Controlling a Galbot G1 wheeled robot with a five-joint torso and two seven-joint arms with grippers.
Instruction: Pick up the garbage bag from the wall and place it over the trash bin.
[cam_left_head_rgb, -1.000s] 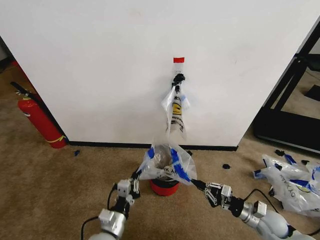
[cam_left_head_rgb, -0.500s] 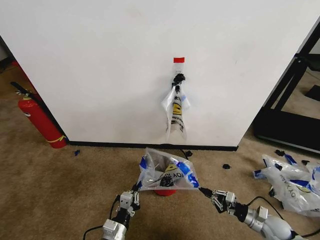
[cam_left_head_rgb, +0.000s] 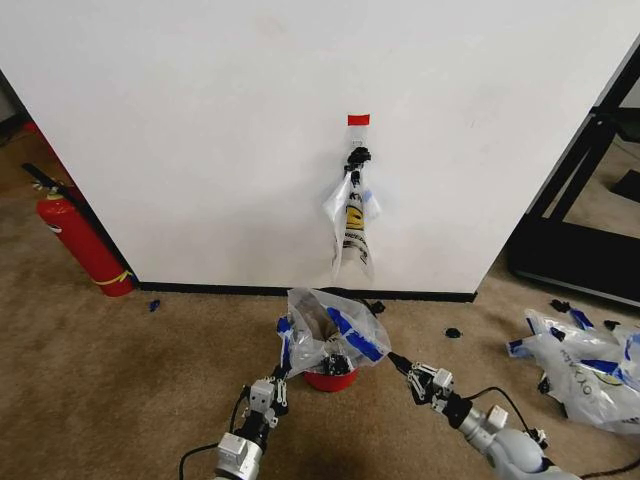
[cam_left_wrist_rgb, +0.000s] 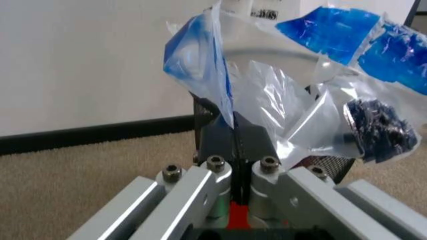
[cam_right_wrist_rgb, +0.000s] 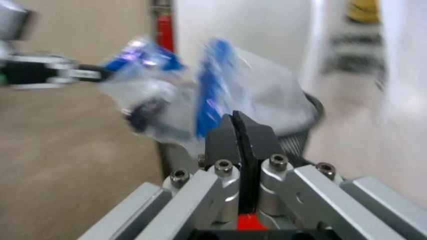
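The garbage bag (cam_left_head_rgb: 328, 328), translucent with blue tape patches, sits bunched over the trash bin (cam_left_head_rgb: 329, 380), whose red base shows beneath it. My left gripper (cam_left_head_rgb: 284, 352) is shut on the bag's left rim and my right gripper (cam_left_head_rgb: 393, 359) is shut on its right rim. In the left wrist view the closed fingers (cam_left_wrist_rgb: 248, 142) pinch the plastic (cam_left_wrist_rgb: 280, 95) in front of the bin's black mesh (cam_left_wrist_rgb: 328, 163). In the right wrist view the shut fingers (cam_right_wrist_rgb: 223, 137) hold the bag (cam_right_wrist_rgb: 207, 100) beside the mesh wall (cam_right_wrist_rgb: 298, 141). The white wall (cam_left_head_rgb: 200, 120) stands behind.
Another bag (cam_left_head_rgb: 350, 225) hangs from the black hook (cam_left_head_rgb: 356, 155) under a red tape mark (cam_left_head_rgb: 358, 120). A red fire extinguisher (cam_left_head_rgb: 80, 240) leans at the left. White bags with blue patches (cam_left_head_rgb: 580, 365) lie at the right, near a black frame (cam_left_head_rgb: 585, 215).
Half a second ago the bag was stretched flat and pulled toward me, hiding most of the bin. Now it sits narrower and taller over the bin, and both grippers are closer together.
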